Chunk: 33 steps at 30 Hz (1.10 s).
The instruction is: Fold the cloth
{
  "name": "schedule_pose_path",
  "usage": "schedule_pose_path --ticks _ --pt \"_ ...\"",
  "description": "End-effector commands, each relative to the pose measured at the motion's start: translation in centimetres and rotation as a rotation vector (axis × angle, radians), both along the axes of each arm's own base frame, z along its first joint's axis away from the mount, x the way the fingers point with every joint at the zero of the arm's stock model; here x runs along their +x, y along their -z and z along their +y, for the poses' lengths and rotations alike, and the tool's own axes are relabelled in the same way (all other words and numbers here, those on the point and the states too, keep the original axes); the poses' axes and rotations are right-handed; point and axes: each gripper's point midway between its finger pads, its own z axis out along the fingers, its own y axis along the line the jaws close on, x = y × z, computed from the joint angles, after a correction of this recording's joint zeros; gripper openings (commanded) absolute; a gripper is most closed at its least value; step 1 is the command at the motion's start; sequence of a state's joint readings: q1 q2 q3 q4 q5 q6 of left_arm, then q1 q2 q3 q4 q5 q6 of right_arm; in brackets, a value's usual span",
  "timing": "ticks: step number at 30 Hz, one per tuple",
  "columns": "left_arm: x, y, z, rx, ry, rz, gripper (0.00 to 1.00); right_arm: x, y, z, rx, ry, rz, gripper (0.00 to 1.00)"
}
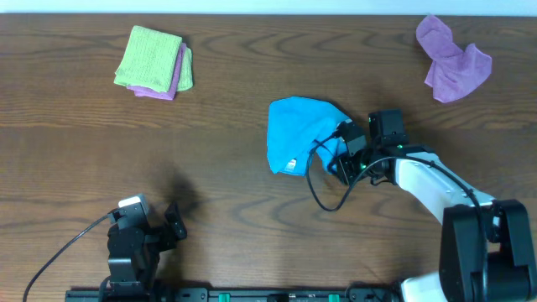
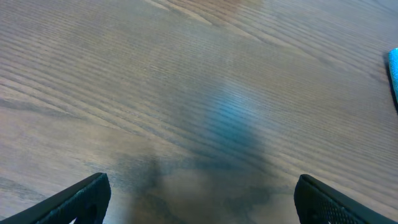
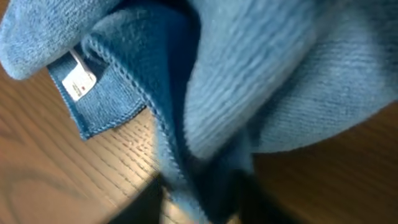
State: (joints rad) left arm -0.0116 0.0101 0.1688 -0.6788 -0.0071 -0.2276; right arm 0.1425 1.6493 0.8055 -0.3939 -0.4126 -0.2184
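The cloth [image 1: 298, 134] is lying near the middle of the table [image 1: 226, 193], partly doubled over, with its white tag [image 3: 79, 81] showing at the near corner. The right gripper [image 1: 342, 149] is pinching the cloth's right edge, probably to carry it across for a fold. The left gripper [image 2: 202, 205] is hovering over the table's near-left part, fingers spread and holding nothing. A folded green and purple pile [image 1: 154, 62] is sitting at the table's far left, and a crumpled purple rag [image 1: 455, 60] at its far right. No container is showing.
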Motion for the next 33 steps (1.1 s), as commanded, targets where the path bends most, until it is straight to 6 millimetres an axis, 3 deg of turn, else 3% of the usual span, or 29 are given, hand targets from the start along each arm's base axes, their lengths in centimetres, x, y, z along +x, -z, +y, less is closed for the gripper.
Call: schedule_pose_path --ticks 1,6,12,14,17,19,23,28,30,33 --pt "0.0 0.4 0.0 0.016 0.013 0.005 0.95 -0.1 -0.4 0.1 0.032 0.05 0.022 0.01" --pt "0.7 -0.6 -0.8 -0.102 -0.01 -0.047 0.95 0.1 -3.1 0.2 0.045 0.069 -0.011 0.01" --pt "1.2 -1.5 -1.2 -0.264 -0.086 -0.092 0.95 0.5 -8.8 -1.1 -0.01 0.101 -0.138 0.01" --pt "1.2 -1.6 -2.0 -0.336 -0.075 -0.085 0.96 0.8 -11.5 -1.9 -0.051 0.108 -0.229 0.01" --pt "1.1 -1.6 -3.1 -0.434 -0.062 -0.071 0.95 0.7 -13.5 -2.2 -0.102 0.061 -0.318 0.01" --pt "1.0 -1.7 -3.8 -0.511 -0.067 -0.058 0.95 0.4 -13.9 -2.6 -0.156 0.035 -0.34 0.01" --pt "0.8 -1.8 -4.8 -0.683 -0.107 -0.029 0.95 -1.1 -12.5 -4.1 -0.311 -0.004 -0.285 0.02" --pt "1.1 -2.7 -5.6 -0.86 -0.156 -0.029 0.95 -3.1 -11.3 -4.2 -0.386 -0.019 -0.205 0.06" --pt "1.5 -3.5 -5.6 -0.939 -0.193 -0.049 0.95 -3.9 -10.9 -3.9 -0.397 -0.004 -0.168 0.17" --pt "1.8 -4.7 -6.1 -1.003 -0.167 -0.073 0.95 -4.9 -10.5 -5.1 -0.483 0.09 -0.119 0.47"
